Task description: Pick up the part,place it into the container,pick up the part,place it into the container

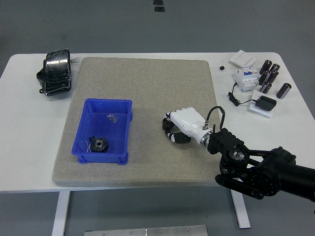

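My right hand (173, 133) is white with black fingertips and lies low over the grey mat (142, 88), right of the blue container (125, 129). Its fingers are curled together with the thumb tucked in, and a black gear shows between them. The container stands on the mat's left half. It holds a black gear (100, 144) near its front and a small clear bag of tiny parts (113, 117) near its back. The hand is about a hand's width from the container's right wall. My left arm is out of view.
A black wrapped bundle (55, 72) lies at the table's back left. At the back right are several dark cylinders (270, 76), a white breaker unit (246, 77), a black adapter with cable (266, 103) and white blocks (243, 58).
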